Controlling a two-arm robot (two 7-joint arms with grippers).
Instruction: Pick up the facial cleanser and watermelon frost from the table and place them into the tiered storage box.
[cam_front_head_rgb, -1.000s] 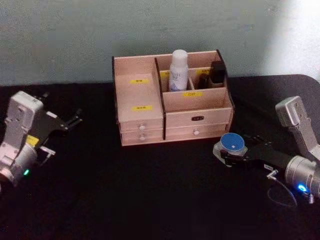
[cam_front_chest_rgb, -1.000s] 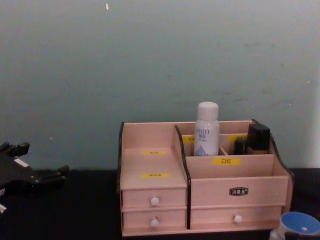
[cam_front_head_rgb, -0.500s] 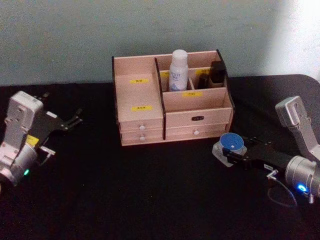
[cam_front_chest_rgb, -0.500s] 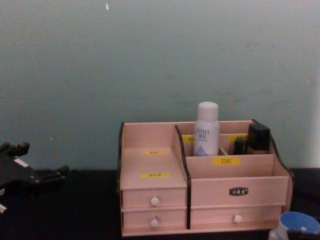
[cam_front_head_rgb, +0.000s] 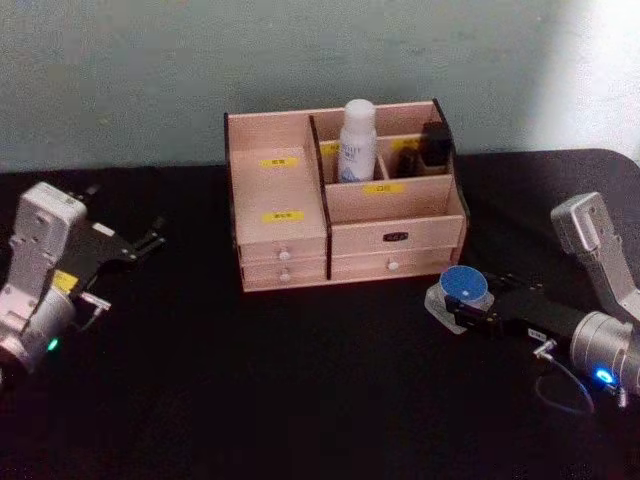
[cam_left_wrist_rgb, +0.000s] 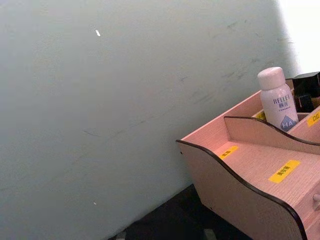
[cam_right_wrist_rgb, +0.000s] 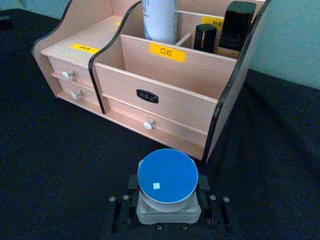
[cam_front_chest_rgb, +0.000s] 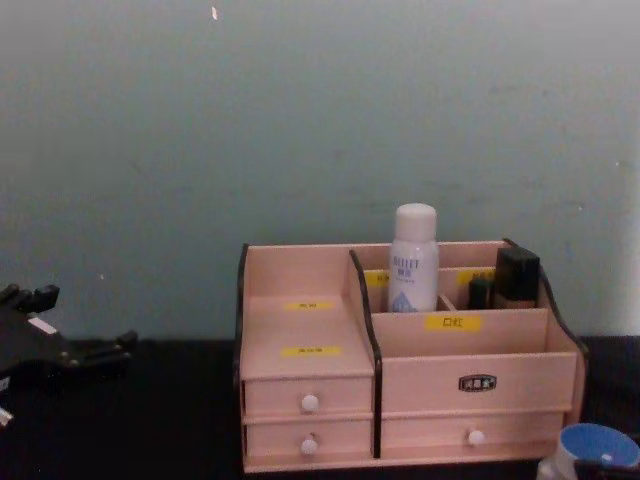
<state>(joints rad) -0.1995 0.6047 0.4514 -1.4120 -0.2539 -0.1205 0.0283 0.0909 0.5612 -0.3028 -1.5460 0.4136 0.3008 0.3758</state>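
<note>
Right gripper (cam_right_wrist_rgb: 168, 202) clamped on blue-lidded jar (cam_front_head_rgb: 465, 290), low by the table (cam_front_head_rgb: 300, 390), just near-right of the box (cam_front_head_rgb: 285, 235). White bottle (cam_front_head_rgb: 357, 140) already in a far slot. We judge lift is next: raise jar above front wall & carry over a free slot. Left gripper (cam_front_head_rgb: 135, 243) parked far left.

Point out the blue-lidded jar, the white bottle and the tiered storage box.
blue-lidded jar (cam_right_wrist_rgb: 167, 175): right wrist view, centre of lid.
white bottle (cam_front_chest_rgb: 413, 275): chest view, labelled body.
tiered storage box (cam_front_head_rgb: 430, 235): head view, right front wall.

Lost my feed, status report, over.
Right gripper shut on jar, low before box. Left gripper parked left, open. Bottle in box. Nothing blocks.
</note>
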